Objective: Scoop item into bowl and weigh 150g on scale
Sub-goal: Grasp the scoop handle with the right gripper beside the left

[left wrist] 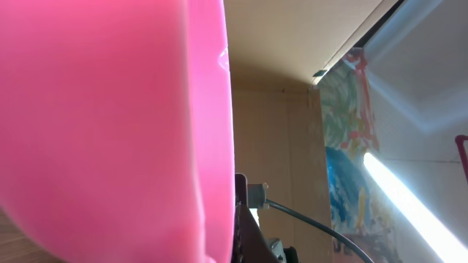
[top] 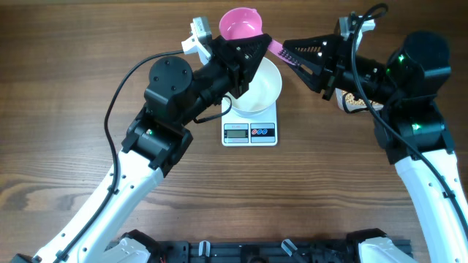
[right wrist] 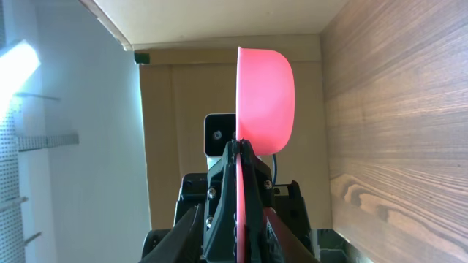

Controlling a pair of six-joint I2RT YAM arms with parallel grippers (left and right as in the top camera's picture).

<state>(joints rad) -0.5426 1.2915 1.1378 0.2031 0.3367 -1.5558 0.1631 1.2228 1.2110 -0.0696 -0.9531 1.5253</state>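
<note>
Aloft: the pink scoop (top: 241, 25) hangs clear of the wooden table (top: 73, 88), just behind the bowl's far rim. Its cup opens upward and its handle runs out to the right.
Left gripper: the left gripper (top: 255, 45) is clamped tight on the scoop where the handle meets the cup. In its own wrist view the scoop (left wrist: 110, 124) fills the left half of the frame.
Right gripper: the right gripper (top: 291, 55) reaches in from the right, its two fingers set on either side of the handle's outer end. The gap is narrow, but whether the pads press on the handle cannot be told.
Right wrist view: the scoop (right wrist: 267, 95) shows edge-on, with a gap between its underside and the table (right wrist: 395, 109). The thin handle runs down between black fingers.
Bowl: the white bowl (top: 262, 89) stands on the scale, its left side covered by the left arm (top: 172, 84). The part of the inside that shows is plain white.
Scale: the scale (top: 249, 133) sits at mid-table, with its display and buttons along the near edge.
Beans: tan beans (top: 356, 99) lie in a clear container (top: 344, 102) under the right arm (top: 417, 66). They are to the right of the scale and apart from it, and most of the pile is hidden.
</note>
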